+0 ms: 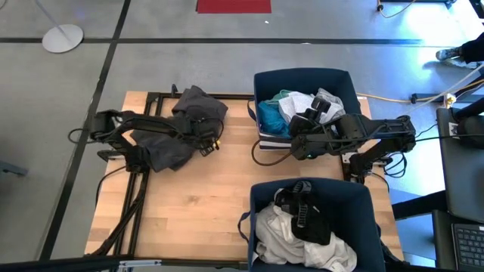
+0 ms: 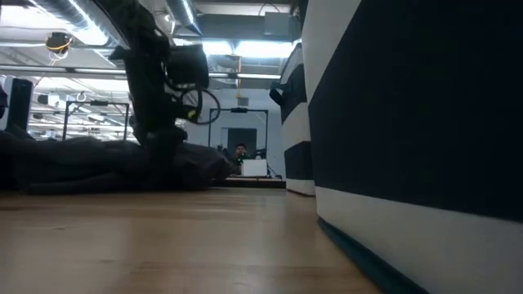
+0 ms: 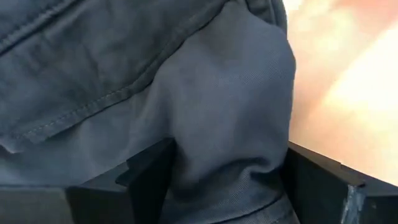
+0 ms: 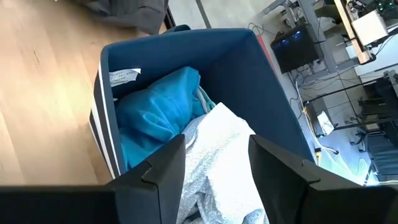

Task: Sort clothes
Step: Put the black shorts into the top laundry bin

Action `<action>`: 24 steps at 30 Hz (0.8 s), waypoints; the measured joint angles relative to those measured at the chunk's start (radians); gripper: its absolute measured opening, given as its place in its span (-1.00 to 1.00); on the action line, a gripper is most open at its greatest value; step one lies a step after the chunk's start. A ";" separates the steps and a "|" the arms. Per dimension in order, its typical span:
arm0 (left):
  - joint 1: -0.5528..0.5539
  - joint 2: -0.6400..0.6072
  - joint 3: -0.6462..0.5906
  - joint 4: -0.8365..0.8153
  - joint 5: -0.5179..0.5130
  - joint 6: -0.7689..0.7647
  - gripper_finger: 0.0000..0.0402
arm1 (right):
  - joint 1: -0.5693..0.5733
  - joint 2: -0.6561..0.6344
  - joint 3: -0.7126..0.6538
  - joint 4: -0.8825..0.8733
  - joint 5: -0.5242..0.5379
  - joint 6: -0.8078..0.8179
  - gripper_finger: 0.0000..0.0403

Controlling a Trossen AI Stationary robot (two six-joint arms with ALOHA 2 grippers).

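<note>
Broadly, we see a pale wooden surface [image 1: 197,219] carrying everything. Taking the far navy blue fabric bin [image 1: 348,81] as our landmark, a second navy blue fabric bin [image 1: 363,198] sits nearer the camera's bottom edge from it, holding a crumpled white garment [image 1: 283,234] with a black garment [image 1: 306,215] lying on top. Well to the left of the far bin, on the bare wood, lies the dark grey soft fabric garment [image 1: 185,125], spread in a loose heap. Inside the far bin we see a turquoise garment [image 4: 155,112] against its left wall and a pale grey-blue garment [image 4: 217,152] beside it.

Our left end effector [image 3: 227,180] sits on the dark grey garment, its fingers partly spread with a fold of that cloth bulging between them and touching both. Our right end effector [image 4: 214,165] hovers over the far bin above the pale garment, fingers apart and gripping nothing.
</note>
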 joint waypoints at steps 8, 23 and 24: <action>0.014 0.137 0.005 -0.018 -0.058 -0.003 0.19 | 0.000 0.000 0.000 0.000 0.000 0.001 -0.12; 0.052 0.193 -0.001 -0.108 -0.086 0.021 -0.81 | 0.001 0.000 0.000 0.000 -0.097 0.026 -0.12; 0.048 0.194 -0.001 -0.115 -0.097 0.022 -0.81 | 0.001 0.000 0.000 0.000 -0.105 0.029 -0.12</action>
